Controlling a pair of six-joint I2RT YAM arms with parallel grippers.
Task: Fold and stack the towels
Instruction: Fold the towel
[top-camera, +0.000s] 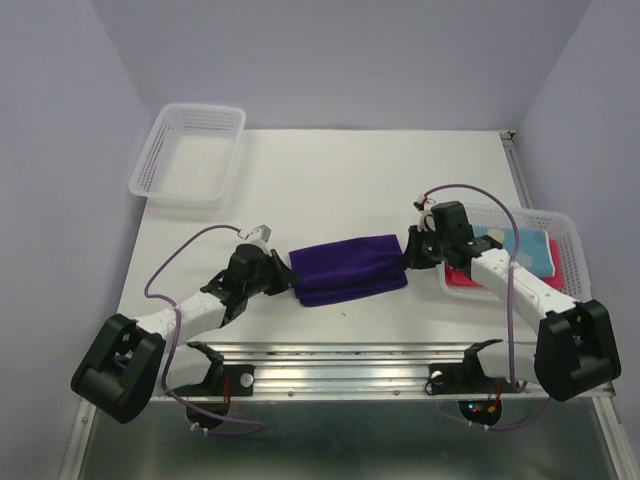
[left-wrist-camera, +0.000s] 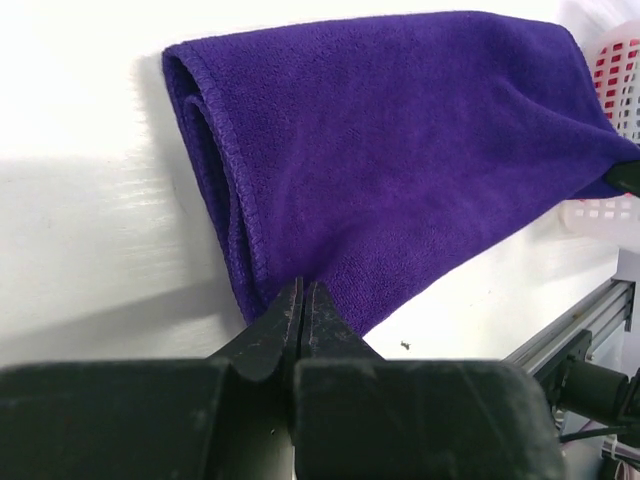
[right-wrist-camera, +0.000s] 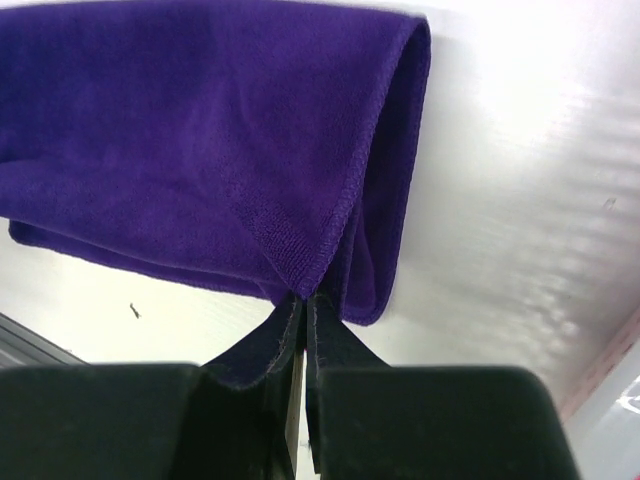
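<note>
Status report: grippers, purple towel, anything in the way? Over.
Left gripper shut on purple towel, left end. Right gripper shut on its right end. Towel folded over, mid-table. Basket at right edge, not in the way.

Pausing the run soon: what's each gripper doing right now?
Left gripper: shut on the purple towel.
Right gripper: shut on the purple towel.
</note>
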